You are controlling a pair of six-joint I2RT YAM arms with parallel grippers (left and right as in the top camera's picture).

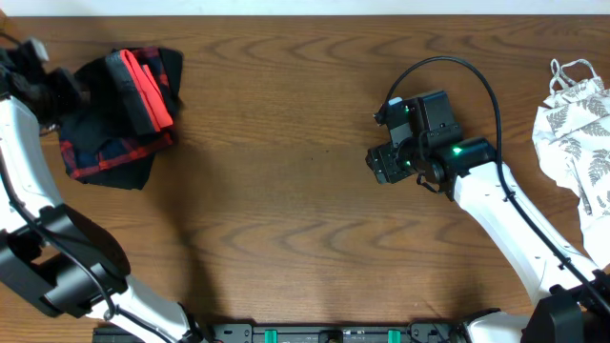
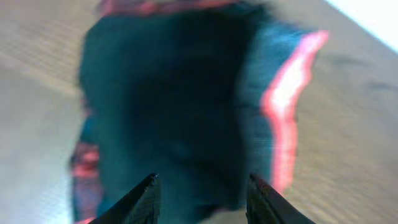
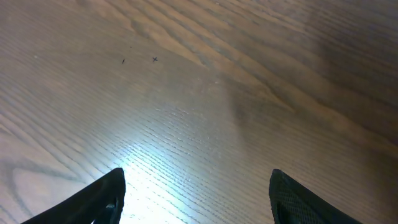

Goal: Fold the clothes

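Folded black leggings (image 1: 143, 84) with a coral-red waistband lie on a red-navy plaid piece (image 1: 105, 152) at the far left of the table. My left gripper (image 1: 36, 59) hovers just left of this pile, open and empty. The left wrist view is blurred and shows the dark pile (image 2: 180, 106) with a red edge beyond my open fingers (image 2: 202, 186). A white leaf-print top (image 1: 577, 133) lies crumpled at the right edge. My right gripper (image 1: 383, 164) is open and empty over bare wood, and its wrist view (image 3: 196, 186) shows only table.
The wooden table (image 1: 286, 219) spans the view. The table's far edge meets a white surface along the top. The arm bases stand at the front edge.
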